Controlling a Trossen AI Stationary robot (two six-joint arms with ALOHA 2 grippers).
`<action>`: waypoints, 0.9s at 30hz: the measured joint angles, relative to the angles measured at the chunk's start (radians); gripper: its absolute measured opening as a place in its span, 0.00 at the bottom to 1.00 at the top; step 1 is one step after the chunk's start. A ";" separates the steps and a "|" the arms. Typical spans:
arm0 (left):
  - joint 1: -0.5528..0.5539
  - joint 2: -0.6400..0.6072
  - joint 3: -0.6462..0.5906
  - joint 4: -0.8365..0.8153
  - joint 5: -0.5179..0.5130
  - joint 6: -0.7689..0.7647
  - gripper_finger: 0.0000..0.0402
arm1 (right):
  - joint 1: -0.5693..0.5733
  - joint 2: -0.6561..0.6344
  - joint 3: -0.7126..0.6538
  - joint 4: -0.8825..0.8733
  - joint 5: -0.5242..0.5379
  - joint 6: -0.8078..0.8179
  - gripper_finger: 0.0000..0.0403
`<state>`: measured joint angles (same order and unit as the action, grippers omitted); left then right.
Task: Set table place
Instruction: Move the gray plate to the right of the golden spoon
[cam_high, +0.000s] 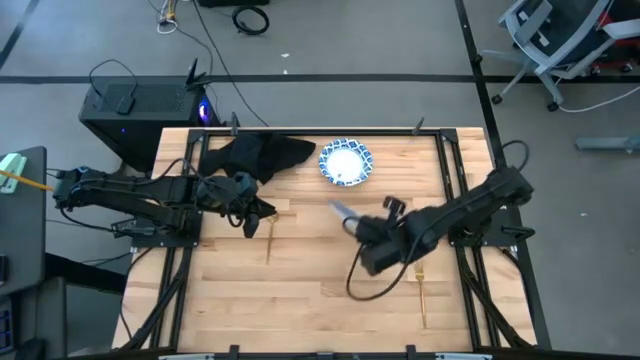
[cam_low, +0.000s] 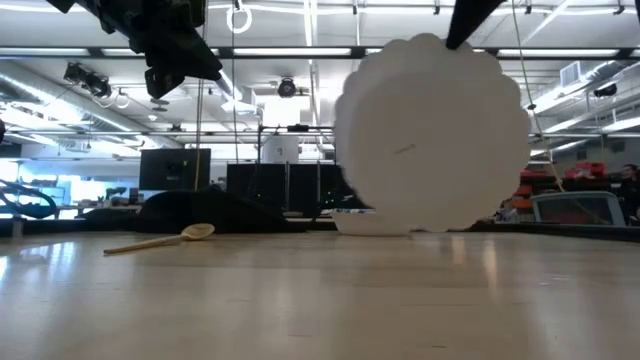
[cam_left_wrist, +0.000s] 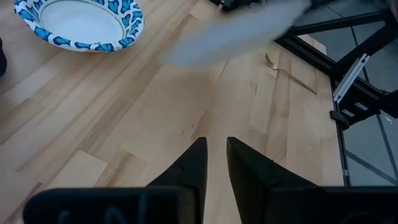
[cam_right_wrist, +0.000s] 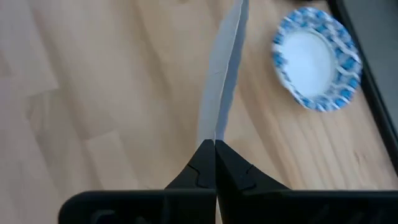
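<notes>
Plate (cam_low: 432, 135) was pinched on edge above the table (cam_high: 310, 300) by the right gripper (cam_right_wrist: 215, 148), near the centre of the high view.
Its fingers were pressed together on the rim, the plate tilted steeply. The left gripper (cam_left_wrist: 215, 149) hovered at centre-left, fingers slightly spread and empty. The patterned dish (cam_high: 346, 162) sat at upper centre, the black napkin (cam_high: 252, 155) just left of it, the spoon (cam_low: 165, 238) and fork (cam_high: 421, 288) lying well apart.

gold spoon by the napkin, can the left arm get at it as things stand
Probably yes. The left gripper hangs well above the table, close to the gold spoon, its fingers barely apart and holding nothing. Bare wood surrounds the spoon; the right gripper, shut on the plate, is off to the side.
</notes>
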<state>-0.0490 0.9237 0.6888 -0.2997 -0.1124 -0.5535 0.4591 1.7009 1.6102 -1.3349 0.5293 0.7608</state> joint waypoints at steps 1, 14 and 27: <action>0.000 0.000 0.000 0.000 0.000 0.001 0.18 | 0.006 0.022 0.007 0.024 0.001 -0.015 0.00; -0.001 0.000 0.000 0.000 0.000 0.016 0.18 | -0.004 0.218 0.018 0.307 -0.099 -0.238 0.00; -0.001 0.000 0.000 0.000 0.000 0.017 0.18 | -0.085 0.378 0.018 0.435 -0.209 -0.328 0.00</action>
<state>-0.0502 0.9237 0.6888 -0.2996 -0.1120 -0.5369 0.3739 2.0793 1.6283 -0.9002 0.3203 0.4326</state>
